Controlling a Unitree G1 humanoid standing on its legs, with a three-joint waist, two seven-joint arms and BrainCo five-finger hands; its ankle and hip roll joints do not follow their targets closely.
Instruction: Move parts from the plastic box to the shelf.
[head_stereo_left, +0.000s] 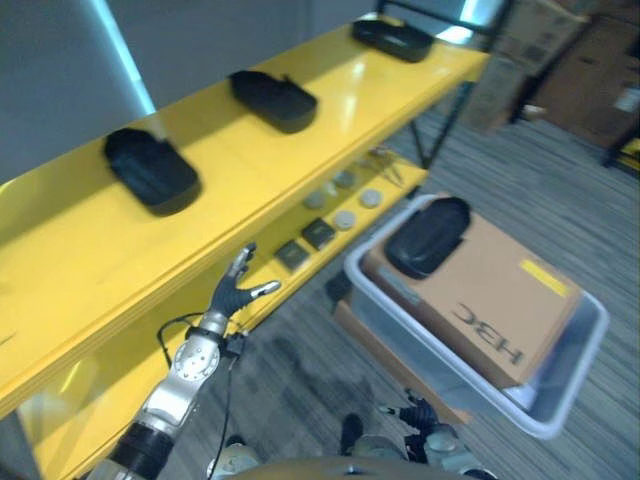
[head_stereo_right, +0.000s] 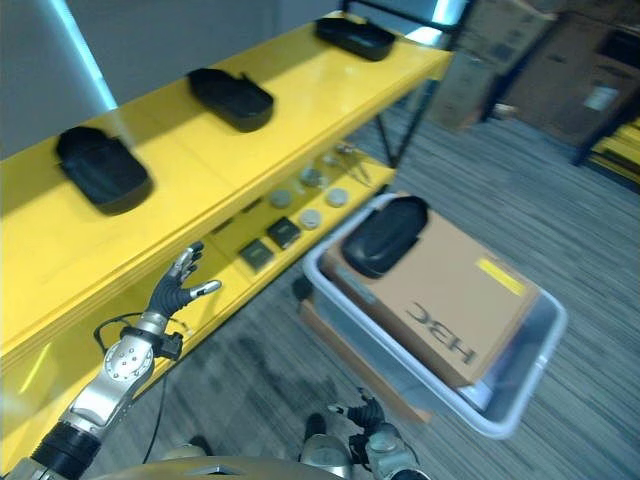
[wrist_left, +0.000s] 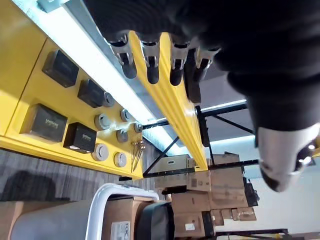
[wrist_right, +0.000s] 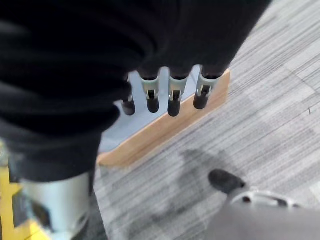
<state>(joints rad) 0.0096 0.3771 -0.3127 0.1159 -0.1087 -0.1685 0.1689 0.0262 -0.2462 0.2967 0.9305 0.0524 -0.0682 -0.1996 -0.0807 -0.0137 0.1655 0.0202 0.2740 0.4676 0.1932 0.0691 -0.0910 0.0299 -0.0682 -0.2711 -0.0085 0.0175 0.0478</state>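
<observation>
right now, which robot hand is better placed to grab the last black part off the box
Probably right: the right robot hand hangs open beside the plastic box, where the black part lies on a cardboard box. The left robot hand is open by the yellow shelf.

Upper shelf (head_stereo_left: 250, 170): three black parts, near (head_stereo_left: 150, 170), middle (head_stereo_left: 273, 99) and far (head_stereo_left: 392, 39), sit well apart with bare yellow board between them. Lower shelf (head_stereo_left: 330, 262): small dark blocks (head_stereo_left: 305, 245) and grey discs (head_stereo_left: 345, 200) crowd its far end. The left hand (head_stereo_left: 238, 285), fingers spread and empty, hangs just before the shelf's front edge. Grey plastic box (head_stereo_left: 560, 400): a cardboard carton (head_stereo_left: 490, 300) takes up most of its interior, and a black part (head_stereo_left: 428, 236) lies on the carton's shelf-side end, uncovered from above. Carpet between box and shelf lies open.
</observation>
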